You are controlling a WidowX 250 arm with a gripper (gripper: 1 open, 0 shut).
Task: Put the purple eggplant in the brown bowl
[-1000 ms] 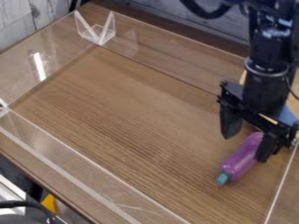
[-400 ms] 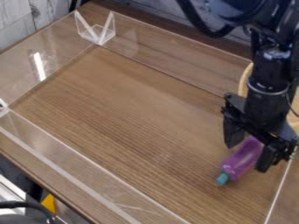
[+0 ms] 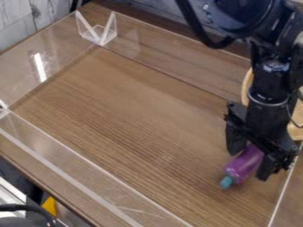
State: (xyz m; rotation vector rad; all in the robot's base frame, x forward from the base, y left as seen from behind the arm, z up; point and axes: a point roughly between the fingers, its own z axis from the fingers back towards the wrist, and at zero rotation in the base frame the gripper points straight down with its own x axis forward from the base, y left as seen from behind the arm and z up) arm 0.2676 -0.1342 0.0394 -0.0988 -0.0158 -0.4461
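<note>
The purple eggplant (image 3: 245,165) lies on the wooden table at the right front, with its teal stem cap (image 3: 224,181) pointing toward the front left. My gripper (image 3: 258,152) points straight down over the eggplant's far end. It is open, one black finger on each side of the eggplant, and low near the table. Whether the fingers touch the eggplant cannot be told. Only tan slivers of the brown bowl (image 3: 247,86) show behind the arm at the right edge; the rest is hidden.
Clear acrylic walls (image 3: 71,160) ring the wooden table (image 3: 130,106); one runs close past the eggplant at the front right. A small clear plastic stand (image 3: 97,28) sits at the back left.
The gripper has sunk toward the table and its open fingers now straddle the eggplant's far end. The eggplant has not moved.
</note>
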